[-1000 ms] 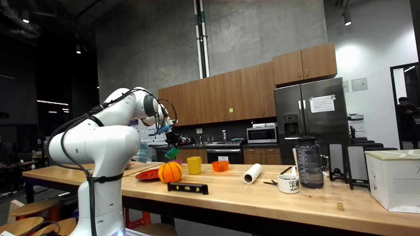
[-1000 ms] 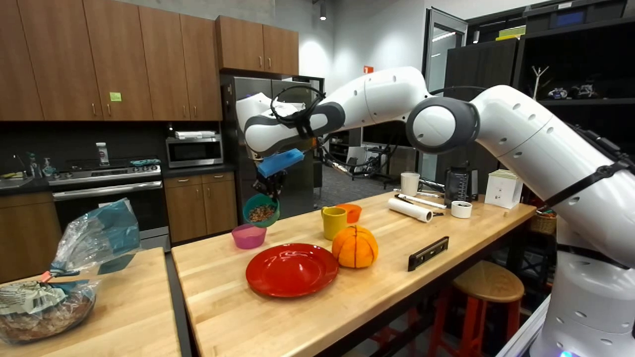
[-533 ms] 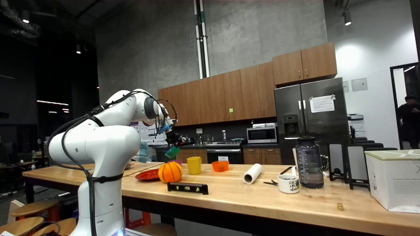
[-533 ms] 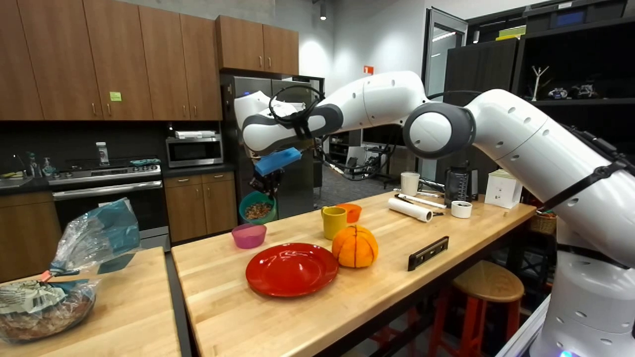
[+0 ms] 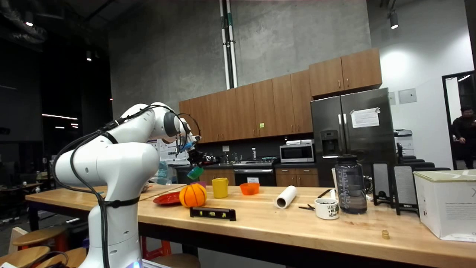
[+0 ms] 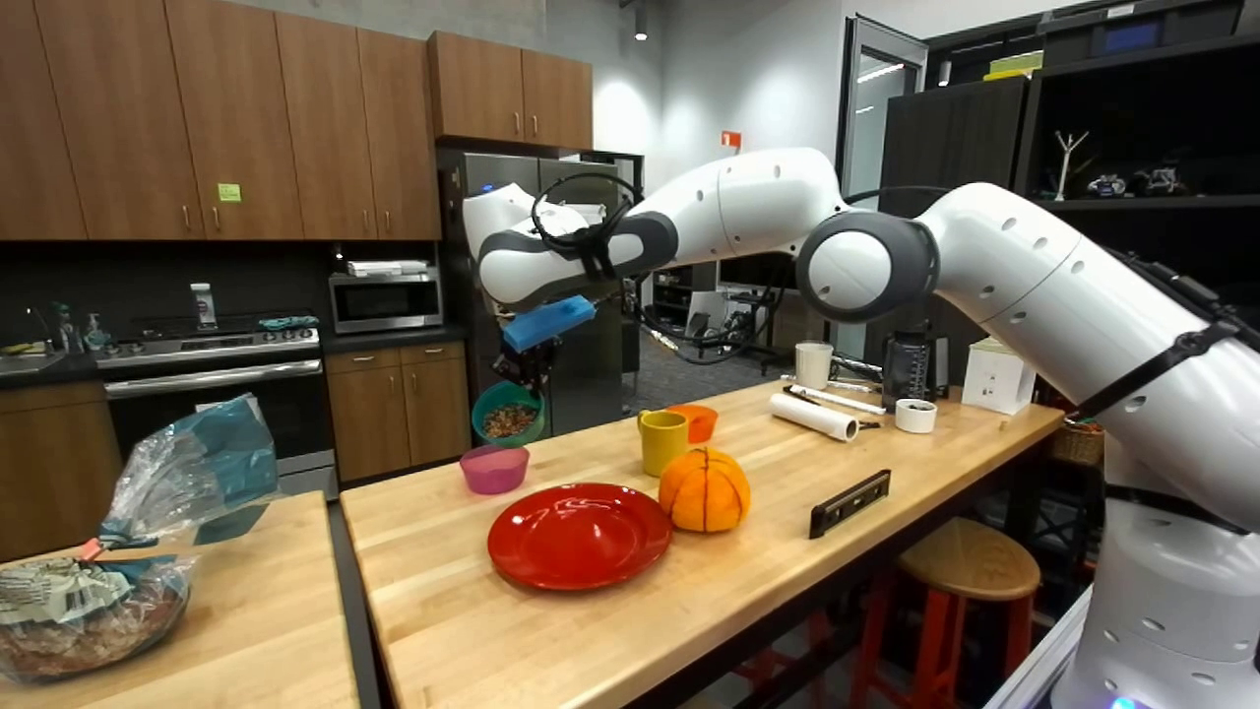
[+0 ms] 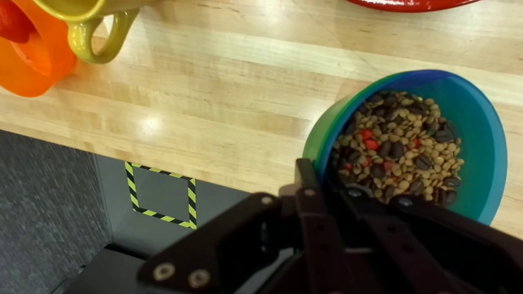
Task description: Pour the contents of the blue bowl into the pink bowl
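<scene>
1. The claw (image 7: 321, 175) is clamped on the wall of the blue bowl (image 7: 482, 126), one of its fingers (image 7: 308, 202) outside the rim and the other inside, in the air past the red plate (image 6: 579, 537).
2. The blue bowl is tilted, with a mix (image 7: 408, 153) of tan seeds, dark beans and red bits in it.
3. In an exterior view its lower edge shows over the rim of the pink bowl (image 6: 494, 475), which stands upright near the plate; whether they touch, I cannot tell.
4. The white arm (image 6: 728, 202) leans up from its base (image 6: 1122, 630), bends at the elbow, arches higher than the plate and turns down at the wrist, which carries a blue pad (image 6: 548, 322).
5. On the wooden table (image 6: 443, 591) a pumpkin (image 6: 704, 489) sits right beside the plate, a yellow mug (image 6: 664, 443) and an orange bowl (image 6: 699, 423) near it, a black spirit level (image 6: 850, 502) farther off.
6. Well apart from the plate are a paper roll (image 5: 289, 194), a white mug (image 5: 327, 209), a dark bottle (image 5: 350, 186) and a white box (image 5: 450, 212).
7. A second table (image 6: 261, 620), across a narrow gap from the plate's, bears a clear plastic bag (image 6: 89, 611).
8. Far beyond the plate are wooden cabinets (image 5: 241, 111), a stove (image 6: 217, 342), a microwave (image 6: 386, 298) and a dark fridge (image 5: 327, 115); a person (image 5: 466, 128) stands in a doorway (image 5: 451, 93).
</scene>
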Controlling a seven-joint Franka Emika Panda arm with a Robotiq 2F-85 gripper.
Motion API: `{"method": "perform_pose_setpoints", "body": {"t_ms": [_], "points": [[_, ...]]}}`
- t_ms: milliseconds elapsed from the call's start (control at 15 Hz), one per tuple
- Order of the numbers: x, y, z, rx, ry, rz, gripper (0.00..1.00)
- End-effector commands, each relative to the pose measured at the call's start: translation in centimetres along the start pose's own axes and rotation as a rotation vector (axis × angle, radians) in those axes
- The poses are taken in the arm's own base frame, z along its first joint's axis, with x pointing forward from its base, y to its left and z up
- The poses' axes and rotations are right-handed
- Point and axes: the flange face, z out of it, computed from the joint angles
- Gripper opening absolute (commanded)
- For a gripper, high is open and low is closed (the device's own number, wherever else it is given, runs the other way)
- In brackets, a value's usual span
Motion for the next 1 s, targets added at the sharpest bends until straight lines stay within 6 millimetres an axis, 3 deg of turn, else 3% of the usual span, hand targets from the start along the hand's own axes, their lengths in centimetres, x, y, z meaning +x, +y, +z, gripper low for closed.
{"method": "perform_pose_setpoints", "body": {"t_ms": [0,867,933], "points": [[-0.02,-0.04,0.10,0.000,-0.001,-0.001,0.06],[-0.03,-0.09,0.24,-0.001,-0.003,-0.001,0.06],[0.07,-0.13,0.32,0.003,-0.003,-0.002,0.02]]}}
